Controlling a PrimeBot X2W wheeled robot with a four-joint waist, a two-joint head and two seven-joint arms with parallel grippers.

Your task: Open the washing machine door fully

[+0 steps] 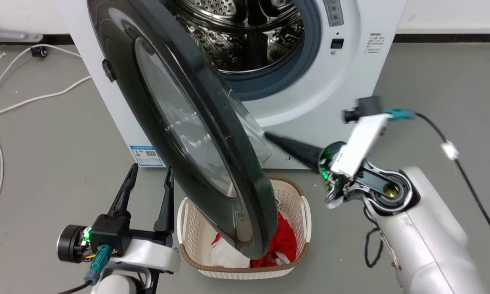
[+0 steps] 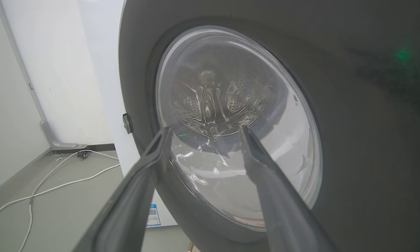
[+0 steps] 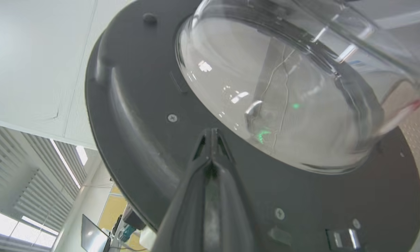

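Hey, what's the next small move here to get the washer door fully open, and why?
Probably draw the shut right claw back toward the robot's right, away from the door, and open the claw. Its tip looks clear of the door's inner face beside the glass bowl, and the door stands only partly open. The open left claw hovers outside it, holding nothing.

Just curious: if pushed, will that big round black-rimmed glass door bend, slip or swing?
Probably stiff: the big round black-rimmed glass door has a thick rim. Its smooth inner face may let the right arm's shut fingers slide.
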